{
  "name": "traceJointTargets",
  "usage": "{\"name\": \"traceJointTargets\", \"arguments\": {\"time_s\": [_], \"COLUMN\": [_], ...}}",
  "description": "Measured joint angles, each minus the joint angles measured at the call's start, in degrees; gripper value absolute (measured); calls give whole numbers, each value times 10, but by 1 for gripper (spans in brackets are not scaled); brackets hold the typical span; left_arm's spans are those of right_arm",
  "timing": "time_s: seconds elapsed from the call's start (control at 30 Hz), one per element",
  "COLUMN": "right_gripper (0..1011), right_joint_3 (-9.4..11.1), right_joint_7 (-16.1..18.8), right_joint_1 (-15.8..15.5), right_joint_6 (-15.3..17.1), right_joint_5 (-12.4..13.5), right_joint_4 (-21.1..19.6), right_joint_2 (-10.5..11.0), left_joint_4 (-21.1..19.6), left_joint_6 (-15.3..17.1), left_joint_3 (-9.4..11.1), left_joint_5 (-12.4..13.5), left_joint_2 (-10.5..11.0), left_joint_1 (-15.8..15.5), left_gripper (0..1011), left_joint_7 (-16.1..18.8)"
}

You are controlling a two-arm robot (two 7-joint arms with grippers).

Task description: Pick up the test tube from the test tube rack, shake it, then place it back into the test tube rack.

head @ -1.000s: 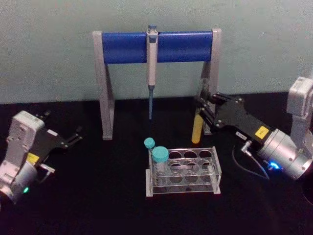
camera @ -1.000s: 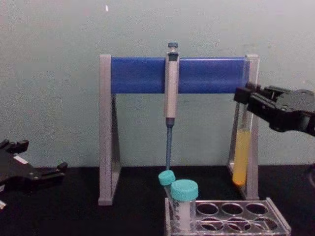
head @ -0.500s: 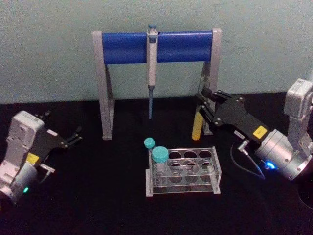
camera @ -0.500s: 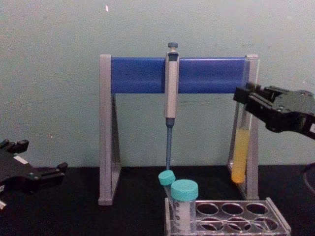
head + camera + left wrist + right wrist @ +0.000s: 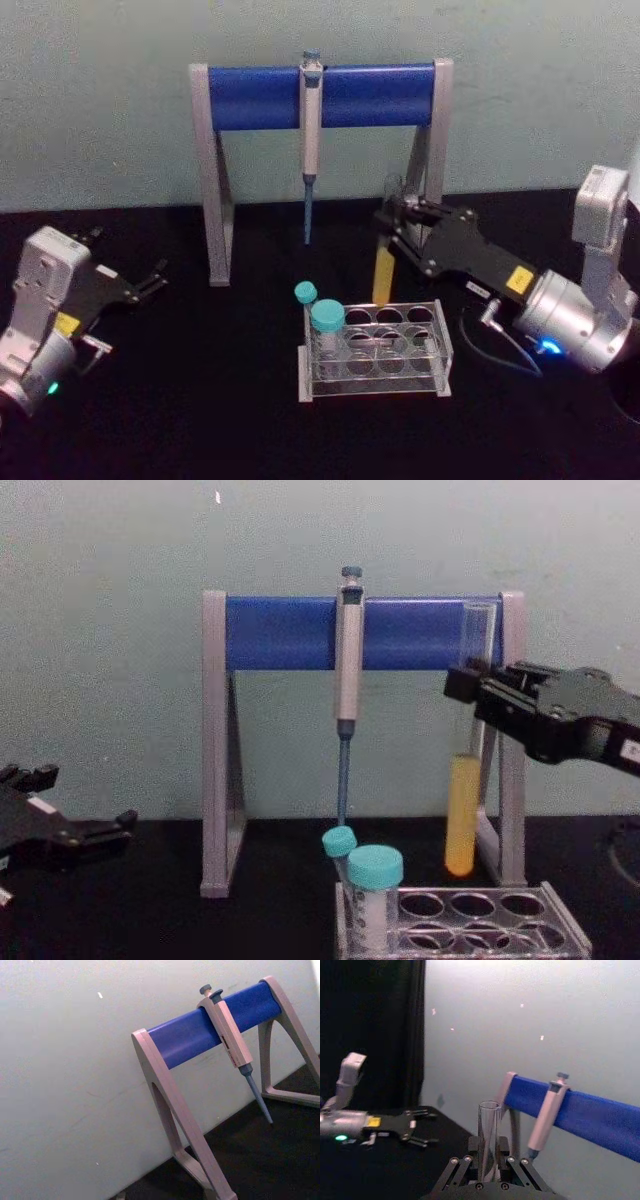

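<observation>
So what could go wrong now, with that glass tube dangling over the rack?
The right gripper pinches the test tube high up only, so the long glass could swing or slip. It has no cap; a tilt might spill the yellow liquid. Its round bottom hangs above the test tube rack; lowered off-centre, it may hit the rim between holes. The left gripper sits parked at the left.

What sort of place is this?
Likely a lab bench: a blue-tipped grey pipette hangs on a blue-barred stand, teal-capped vials sit in a translucent plastic rack, and the right end effector holds a clear glass test tube of yellow liquid. The left end effector rests at left.
</observation>
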Motion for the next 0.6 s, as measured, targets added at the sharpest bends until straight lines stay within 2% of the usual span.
{"name": "traceJointTargets", "arguments": {"time_s": [0.2, 0.3, 0.33, 0.43, 0.5, 0.53, 0.6], "right_gripper": [229, 229, 229, 229, 229, 229, 229], "right_joint_3": [2, 5, 8, 13, 17, 18, 20], "right_joint_7": [7, -6, -18, -38, -61, -79, -96], "right_joint_1": [-16, -28, -34, -41, -46, -49, -50], "right_joint_6": [23, 44, 52, 61, 65, 65, 65], "right_joint_5": [15, 12, 6, -8, -30, -50, -70], "right_joint_4": [-31, -54, -66, -80, -91, -97, -101], "right_joint_2": [31, 52, 62, 74, 80, 82, 81], "left_joint_4": [0, 0, 0, 0, 0, 0, 0], "left_joint_6": [0, 0, 0, 0, 0, 0, 0], "left_joint_3": [0, 0, 0, 0, 0, 0, 0], "left_joint_5": [0, 0, 0, 0, 0, 0, 0], "left_joint_2": [0, 0, 0, 0, 0, 0, 0], "left_joint_1": [0, 0, 0, 0, 0, 0, 0], "left_gripper": [1001, 1001, 1001, 1001, 1001, 1001, 1001], "left_joint_7": [0, 0, 0, 0, 0, 0, 0]}}
